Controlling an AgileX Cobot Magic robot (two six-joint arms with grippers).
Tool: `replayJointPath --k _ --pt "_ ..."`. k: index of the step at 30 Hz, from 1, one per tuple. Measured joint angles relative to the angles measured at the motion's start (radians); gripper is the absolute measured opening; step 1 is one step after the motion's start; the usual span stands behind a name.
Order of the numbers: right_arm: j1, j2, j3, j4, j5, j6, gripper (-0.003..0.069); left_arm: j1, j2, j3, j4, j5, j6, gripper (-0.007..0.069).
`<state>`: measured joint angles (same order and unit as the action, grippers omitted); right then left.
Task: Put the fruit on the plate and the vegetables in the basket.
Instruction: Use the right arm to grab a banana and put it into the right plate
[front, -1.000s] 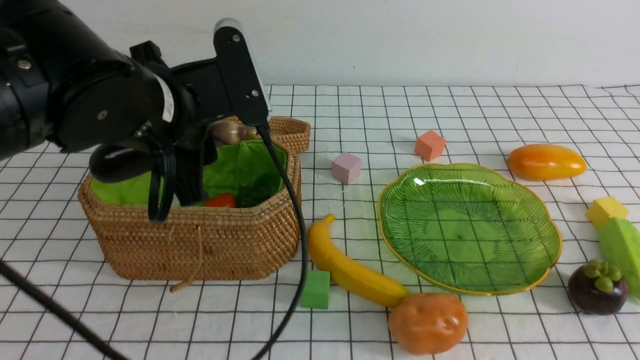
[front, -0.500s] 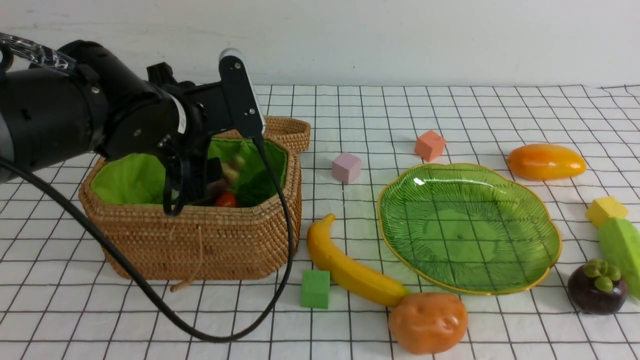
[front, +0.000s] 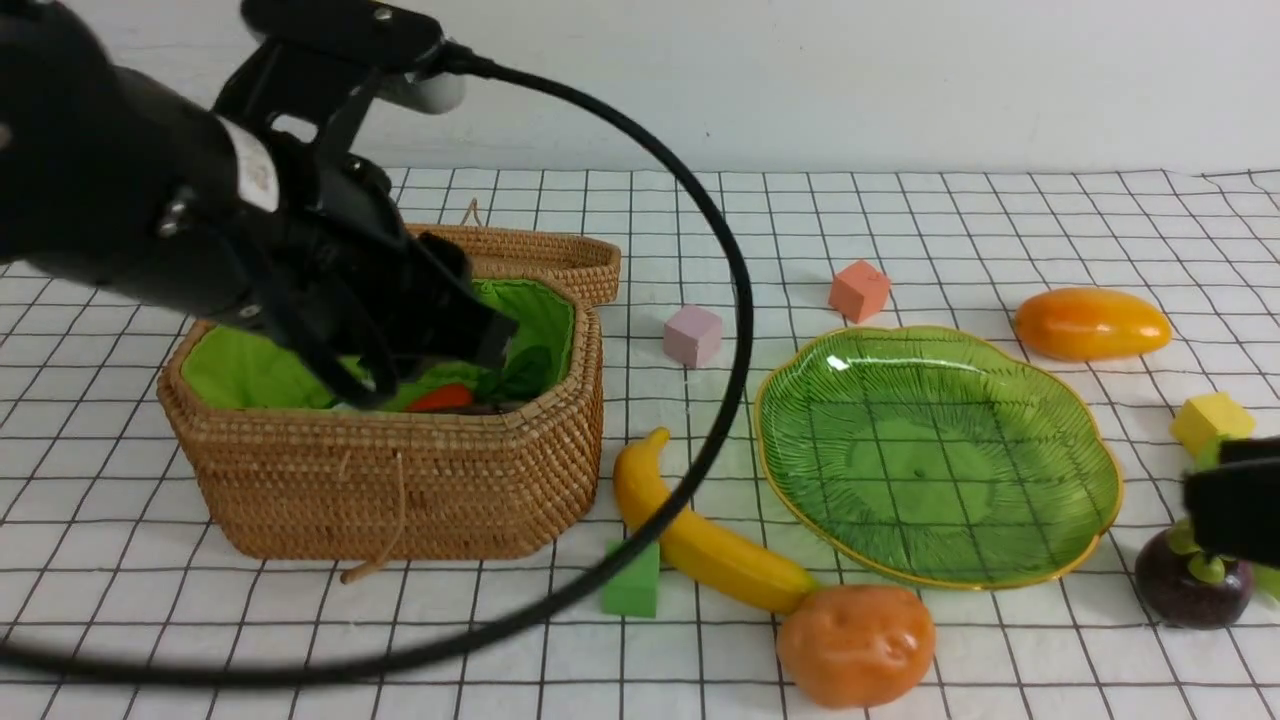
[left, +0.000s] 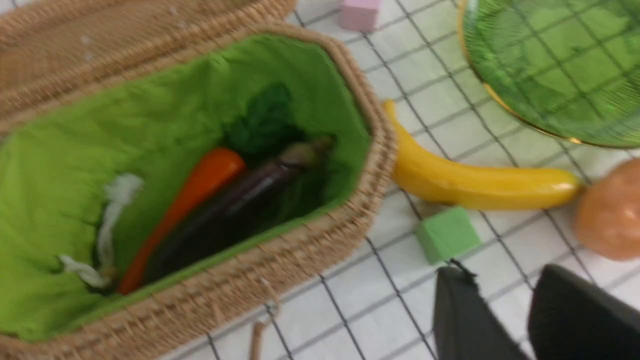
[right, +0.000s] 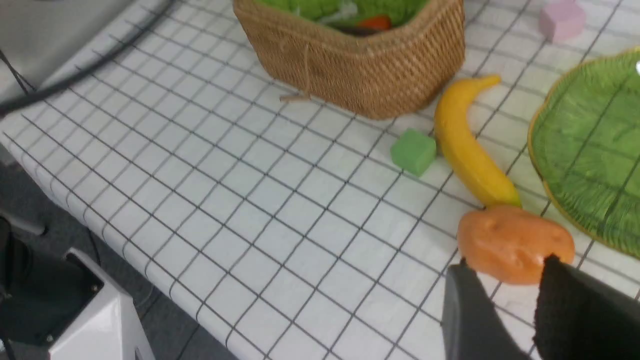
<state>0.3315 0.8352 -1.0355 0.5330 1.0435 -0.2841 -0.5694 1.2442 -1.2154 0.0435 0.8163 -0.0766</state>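
Observation:
The wicker basket (front: 400, 480) with green lining holds the red-orange pepper (left: 200, 182) and the dark purple eggplant (left: 235, 215). My left gripper (left: 500, 272) is open and empty, above the cloth just in front of the basket. The banana (front: 700, 540) lies between the basket and the empty green plate (front: 935, 455), and the potato in front of the plate. The mango (front: 1092, 323) lies beyond the plate. My right gripper (right: 507, 265) is open, hovering high at the right. It covers part of the mangosteen (front: 1190, 595) and most of the light green vegetable (front: 1272, 580).
Foam cubes are scattered about: pink (front: 692, 335), orange (front: 859, 290), green (front: 632, 585) beside the banana, yellow (front: 1212, 420) at the right. The left arm's black cable (front: 700, 420) loops across the front of the basket. The basket's lid (front: 530, 255) lies open behind it.
The left gripper let the eggplant go into the basket, then swung round. The right gripper has come into the front view at the right edge.

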Motion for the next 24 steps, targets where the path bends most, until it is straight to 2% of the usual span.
replayJointPath --k 1,2,3,7,12,15,19,24 --pt "0.000 0.034 0.000 0.000 0.004 0.001 0.0230 -0.025 -0.037 0.021 -0.006 0.014 -0.001 0.0064" --pt "0.000 0.034 0.000 0.000 0.004 0.001 0.0230 -0.031 -0.045 0.025 -0.008 0.016 -0.001 0.0052" --pt "0.000 0.095 0.000 0.001 0.010 0.004 0.0232 -0.071 -0.109 0.069 -0.014 0.021 -0.001 -0.0011" --pt "0.000 0.190 0.000 0.015 0.013 0.004 0.0232 -0.142 -0.258 0.192 -0.026 0.021 -0.015 -0.0013" --pt "0.009 0.251 -0.001 0.035 0.013 -0.001 0.0232 -0.154 -0.387 0.306 -0.031 0.020 -0.075 -0.0013" --pt "0.076 0.314 -0.003 0.021 0.013 -0.016 0.0232 -0.154 -0.492 0.378 -0.035 0.017 -0.097 -0.0013" --pt "0.208 0.432 -0.043 -0.061 -0.046 -0.020 0.0236 -0.154 -0.640 0.448 -0.052 -0.018 -0.101 -0.0013" --pt "0.278 0.610 -0.155 -0.197 -0.122 -0.039 0.0262 -0.154 -0.770 0.495 -0.060 -0.076 -0.105 -0.0013"
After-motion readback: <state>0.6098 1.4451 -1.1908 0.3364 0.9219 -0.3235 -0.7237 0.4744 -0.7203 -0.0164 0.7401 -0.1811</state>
